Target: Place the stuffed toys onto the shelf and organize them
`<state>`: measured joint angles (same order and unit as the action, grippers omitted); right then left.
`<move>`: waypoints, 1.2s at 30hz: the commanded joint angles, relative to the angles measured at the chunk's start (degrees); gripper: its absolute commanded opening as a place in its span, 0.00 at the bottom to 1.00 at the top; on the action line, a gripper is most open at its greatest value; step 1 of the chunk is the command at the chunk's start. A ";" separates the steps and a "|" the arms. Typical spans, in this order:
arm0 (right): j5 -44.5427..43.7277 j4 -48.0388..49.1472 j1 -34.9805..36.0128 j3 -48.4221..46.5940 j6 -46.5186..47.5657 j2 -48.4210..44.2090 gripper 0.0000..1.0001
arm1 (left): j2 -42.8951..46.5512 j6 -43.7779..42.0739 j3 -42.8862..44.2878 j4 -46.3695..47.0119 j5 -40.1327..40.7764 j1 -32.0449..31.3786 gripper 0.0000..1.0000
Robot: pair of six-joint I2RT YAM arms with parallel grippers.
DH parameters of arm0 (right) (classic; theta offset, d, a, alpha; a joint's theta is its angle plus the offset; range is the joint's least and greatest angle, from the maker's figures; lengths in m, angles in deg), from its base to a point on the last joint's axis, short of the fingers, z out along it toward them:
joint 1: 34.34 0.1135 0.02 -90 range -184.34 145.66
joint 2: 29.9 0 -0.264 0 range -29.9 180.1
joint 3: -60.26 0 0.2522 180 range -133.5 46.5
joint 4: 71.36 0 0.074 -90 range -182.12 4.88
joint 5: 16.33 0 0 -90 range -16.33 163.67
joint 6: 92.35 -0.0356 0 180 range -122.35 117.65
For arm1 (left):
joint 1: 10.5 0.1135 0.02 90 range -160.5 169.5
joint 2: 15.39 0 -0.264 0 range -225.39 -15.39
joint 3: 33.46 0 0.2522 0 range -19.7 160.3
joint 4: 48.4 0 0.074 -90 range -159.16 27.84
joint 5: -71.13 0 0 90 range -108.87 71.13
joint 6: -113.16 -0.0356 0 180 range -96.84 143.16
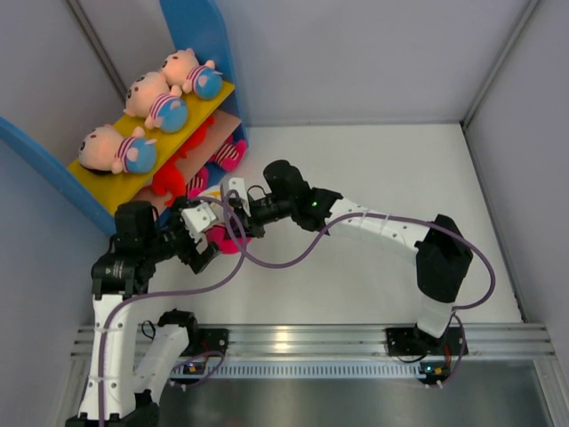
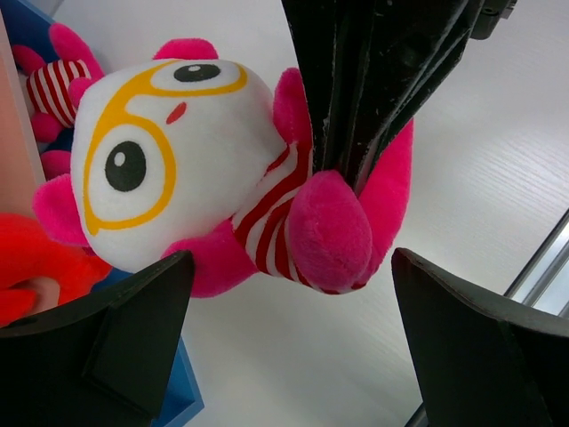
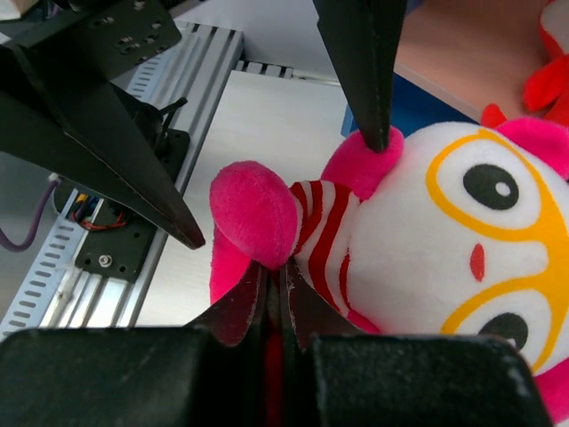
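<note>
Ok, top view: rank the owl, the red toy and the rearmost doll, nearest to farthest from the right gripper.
1. Owl, held in the right gripper.
2. Red toy, lower board, leftward.
3. Rearmost doll, yellow board, far back.

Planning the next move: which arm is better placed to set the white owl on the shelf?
Left, likely: the right gripper pinches the owl by a pink limb; the left gripper is open, flanking it.

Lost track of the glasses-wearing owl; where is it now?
Top view, left of centre: the owl is pinched by the right gripper, between the fingers of the open left gripper, close to the shelf.
</note>
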<state>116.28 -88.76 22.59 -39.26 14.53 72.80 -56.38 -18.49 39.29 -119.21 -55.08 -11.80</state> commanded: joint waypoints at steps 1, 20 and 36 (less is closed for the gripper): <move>4.85 7.24 1.87 -0.90 0.08 -2.24 0.00 | -1.02 -1.07 0.96 0.37 -2.29 -0.19 0.98; 3.20 8.47 1.70 -0.03 -3.86 -1.27 0.31 | -0.68 2.90 -1.23 0.37 -1.52 -0.19 0.00; -10.27 19.99 -6.65 22.47 -14.86 -12.78 0.65 | -0.05 -9.68 -24.08 28.74 29.17 -0.02 0.00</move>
<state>107.23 -75.16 16.45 -17.58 0.52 64.36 -56.47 -26.29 15.29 -103.43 -28.59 -11.99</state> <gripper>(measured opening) 0.649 0.079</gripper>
